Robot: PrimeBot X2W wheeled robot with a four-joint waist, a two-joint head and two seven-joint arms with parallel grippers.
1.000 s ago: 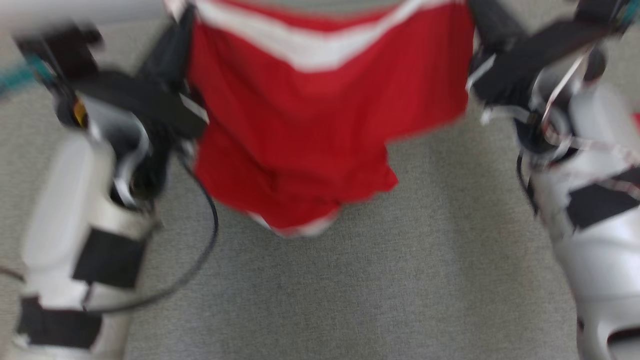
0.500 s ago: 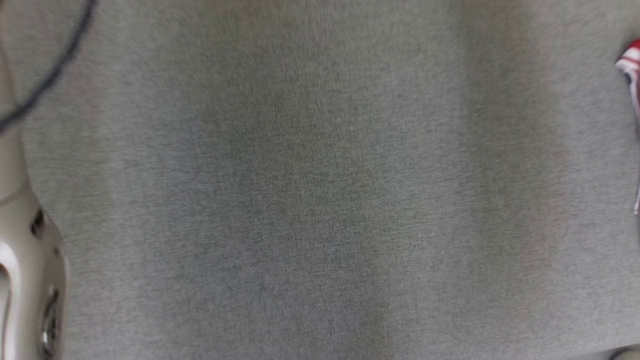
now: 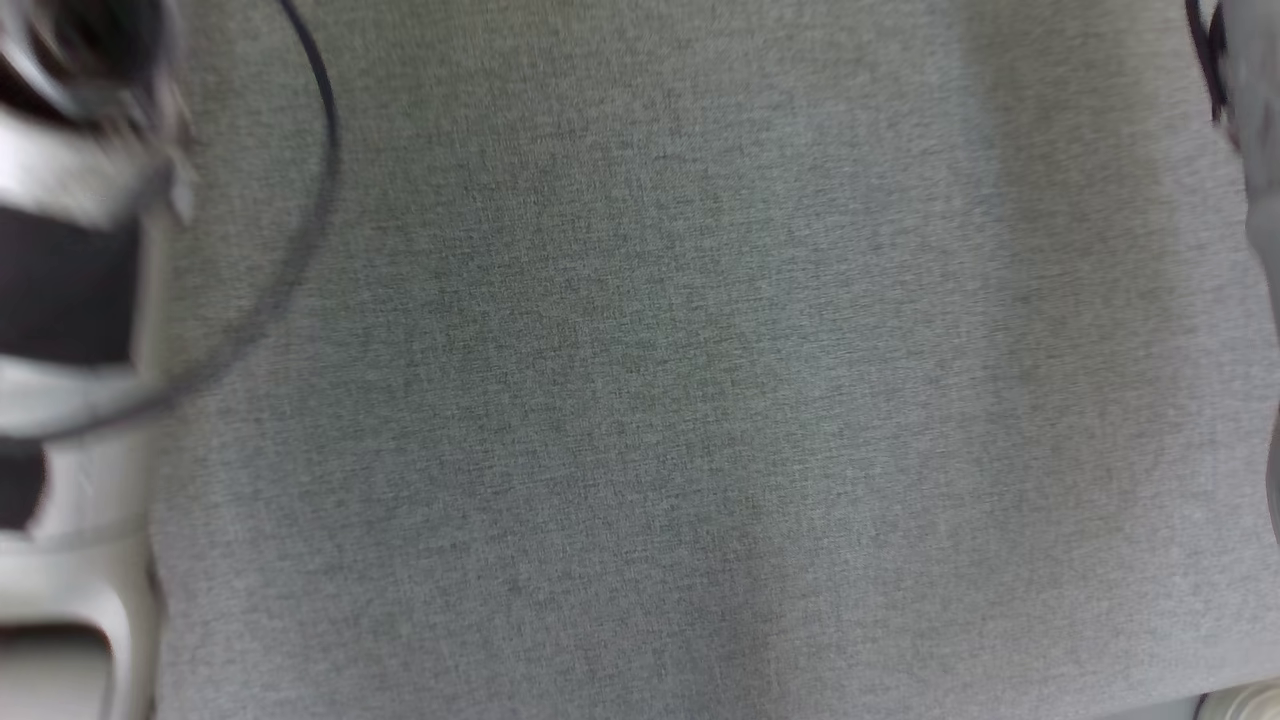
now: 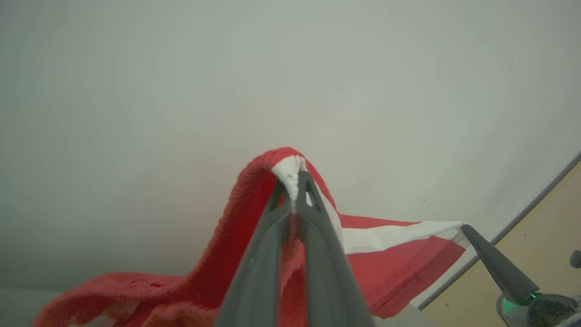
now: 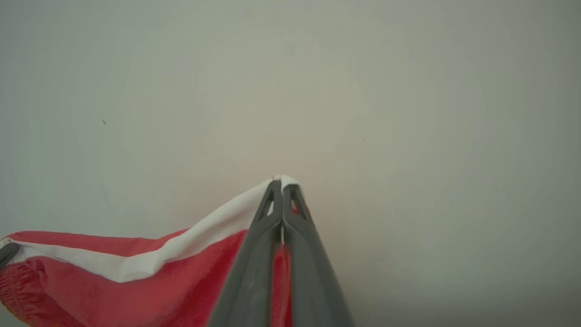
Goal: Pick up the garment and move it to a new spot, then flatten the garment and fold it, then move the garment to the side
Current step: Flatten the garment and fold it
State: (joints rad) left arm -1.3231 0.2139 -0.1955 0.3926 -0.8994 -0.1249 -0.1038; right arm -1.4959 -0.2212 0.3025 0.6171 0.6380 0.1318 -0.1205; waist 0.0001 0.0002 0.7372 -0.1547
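The garment (image 4: 386,263) is red with a white band and hangs stretched between both grippers in front of a pale wall. In the left wrist view my left gripper (image 4: 292,181) is shut on a bunched corner of the white band, and red cloth drapes down to the left. My right gripper (image 4: 465,229) pinches the band's other end at the lower right. In the right wrist view the right gripper (image 5: 282,184) is shut on the band's corner, and the garment (image 5: 136,281) runs off to the lower left.
The head view looks down on the grey fabric tabletop (image 3: 640,400). My pale left forearm (image 3: 70,300) with a looping black cable (image 3: 310,200) lies along its left edge, and part of the right arm (image 3: 1255,150) along its right edge. A yellowish surface (image 4: 535,245) sits beyond the wall edge.
The head camera has swung downward, so the garment and both grippers passed out of its top. Both grips have stayed shut.
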